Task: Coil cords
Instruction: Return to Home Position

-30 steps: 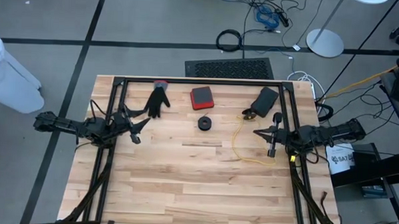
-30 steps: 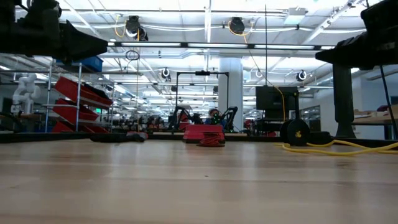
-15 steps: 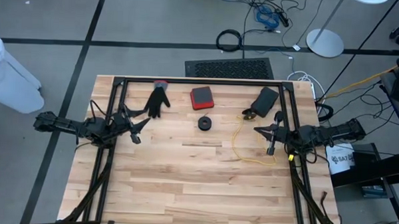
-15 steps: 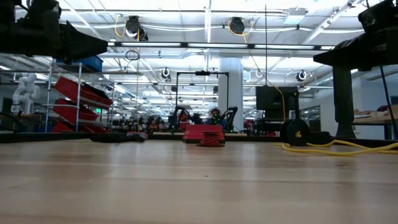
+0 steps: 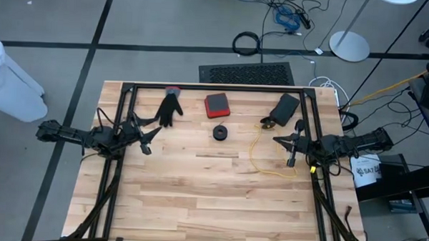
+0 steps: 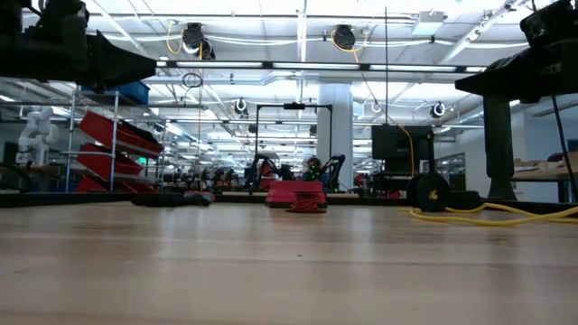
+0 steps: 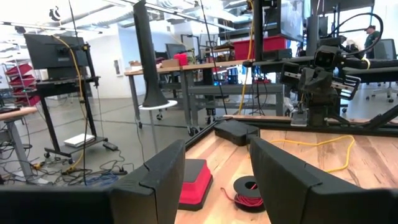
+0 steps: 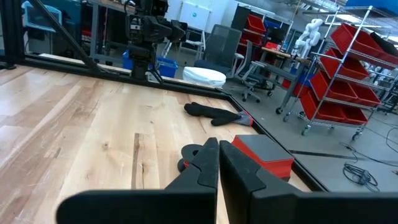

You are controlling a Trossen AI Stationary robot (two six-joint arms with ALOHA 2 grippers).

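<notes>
Yellow cord (image 5: 255, 147) loose on the table, both grippers clear of it

Counted: one. Sprawled uncoiled on the right part of the wooden table (image 5: 197, 198). Starts just beside one black case (image 5: 284, 107) near the far edge, bends toward the front, then turns out toward the table's right edge. Shows in the low view as a flat yellow line on the boards. Touched by neither gripper.

Red wire (image 7: 244, 200): one, wound on one black spool (image 5: 220, 132) near the table's middle, just in front of one red box (image 5: 216, 104). Lies apart from the yellow cord, with bare wood between.

Right gripper (image 5: 282, 143): one of two, held above the table's right side near the cord's bend, aimed inward. Fingers (image 8: 208, 165) pressed nearly together, gripping nothing.

Left gripper (image 5: 149, 140): held above the left side, well apart from both the cord and the spool. Fingers (image 7: 155, 180) partly open, holding nothing.

Farther out: one black glove (image 5: 170, 108) near the far edge, left of the red box, and one thick black cable ring (image 5: 246, 43) on the floor beyond the table
</notes>
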